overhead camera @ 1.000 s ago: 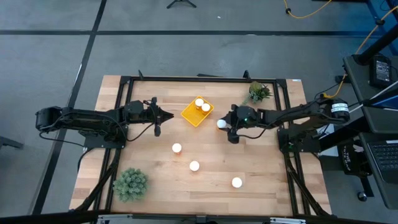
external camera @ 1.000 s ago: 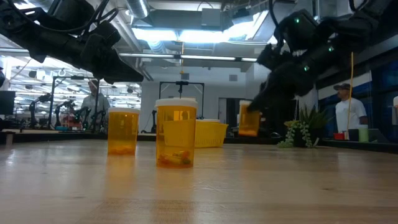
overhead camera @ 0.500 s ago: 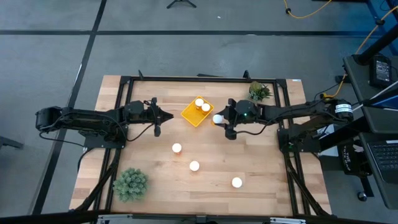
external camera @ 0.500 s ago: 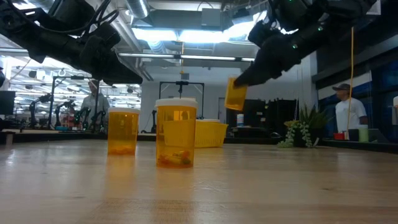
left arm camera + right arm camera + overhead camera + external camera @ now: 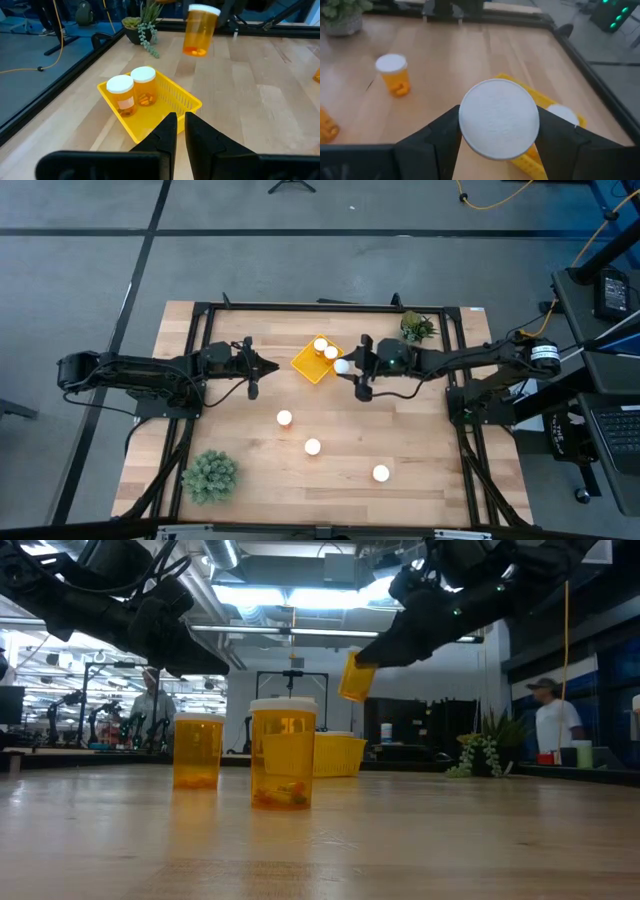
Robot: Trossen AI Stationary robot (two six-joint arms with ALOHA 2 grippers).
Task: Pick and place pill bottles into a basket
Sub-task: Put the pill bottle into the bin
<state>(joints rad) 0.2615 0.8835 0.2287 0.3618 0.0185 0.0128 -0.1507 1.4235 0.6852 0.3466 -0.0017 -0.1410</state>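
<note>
The yellow basket [image 5: 312,363] lies on the table's far middle with two white-capped orange pill bottles [image 5: 121,95] [image 5: 145,85] standing in it. My right gripper [image 5: 352,369] is shut on a third bottle [image 5: 356,677], held in the air just right of the basket. Three more bottles [image 5: 284,418] [image 5: 312,447] [image 5: 380,473] stand on their bases on the bare wood nearer the front. My left gripper [image 5: 254,372] hovers left of the basket, shut and empty. My right gripper pinches the bottle between its two fingers [image 5: 436,140], one on each side just below the white cap [image 5: 499,120]. The fingers come from the table's right, slanting down. The bottle is lifted clear of the table and tilted, its base toward the basket [image 5: 350,692].
A bushy green plant [image 5: 210,475] stands at the near left corner and a trailing plant [image 5: 416,328] at the far right. A black frame [image 5: 300,308] runs along the table's edges. People show in the room behind [image 5: 552,720].
My right gripper has carried the bottle up and toward the table's left, to the basket's right edge. The bottle has risen well clear of the table and has tipped from upright to tilted.
</note>
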